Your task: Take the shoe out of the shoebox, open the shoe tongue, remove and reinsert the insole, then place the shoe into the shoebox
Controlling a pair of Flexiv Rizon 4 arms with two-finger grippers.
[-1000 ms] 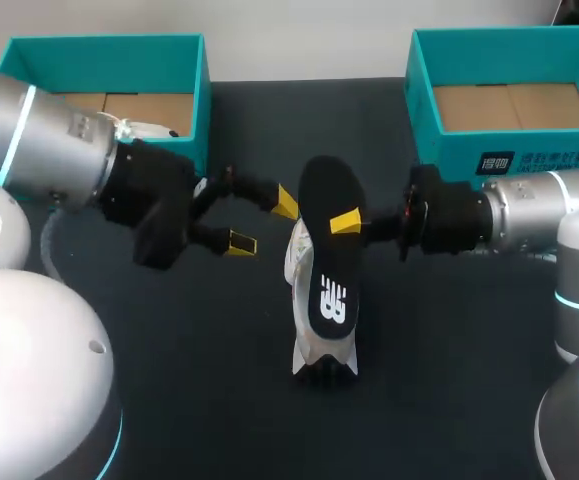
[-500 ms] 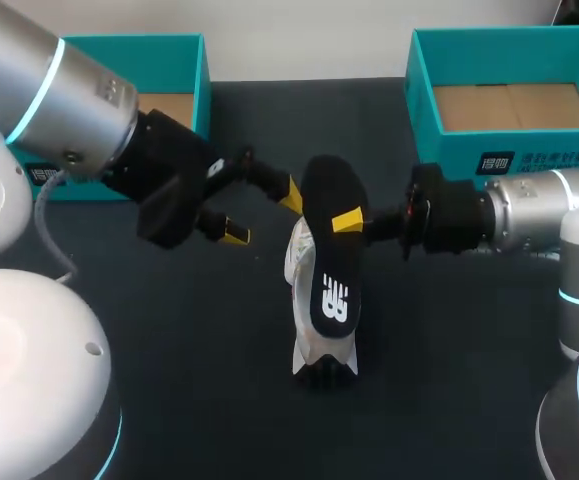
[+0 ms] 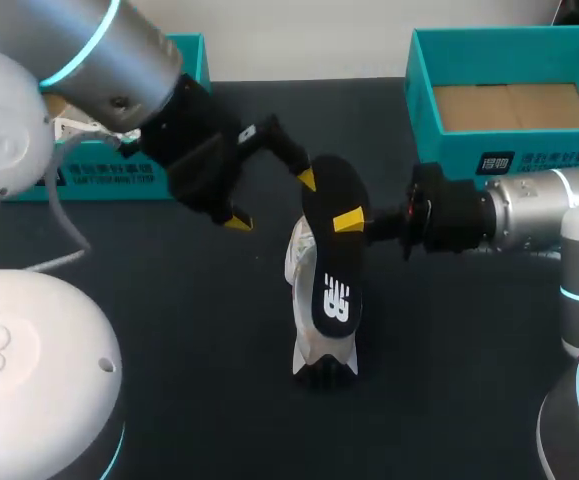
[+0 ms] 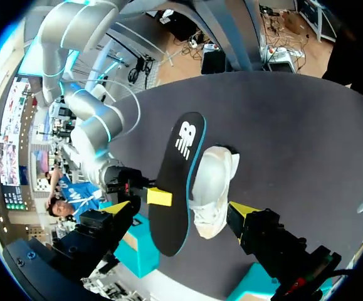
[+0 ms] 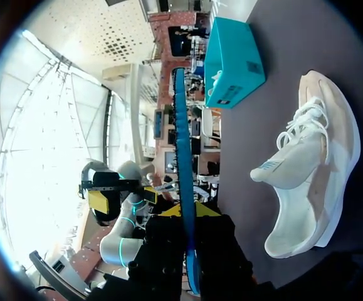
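Note:
My right gripper (image 3: 347, 222) is shut on the edge of the black insole (image 3: 331, 260) and holds it above the white shoe (image 3: 314, 350), which lies on the dark table. The right wrist view shows the insole (image 5: 181, 144) edge-on between my yellow tips (image 5: 187, 212), with the laced shoe (image 5: 306, 169) on the table beside it. My left gripper (image 3: 272, 201) is open at the insole's far end, one tip close to its rim. In the left wrist view the insole (image 4: 178, 182) and shoe (image 4: 214, 188) lie ahead between my open left fingers (image 4: 182, 209).
A teal shoebox (image 3: 554, 50) stands at the back right with its cardboard floor bare. A second teal shoebox (image 3: 174, 55) at the back left is mostly hidden by my left arm. The dark table (image 3: 189, 340) shows bare cloth in front.
My left arm has swung up and to the right, bringing its open gripper from left of the shoe to the insole's far end. The right arm and insole have kept still.

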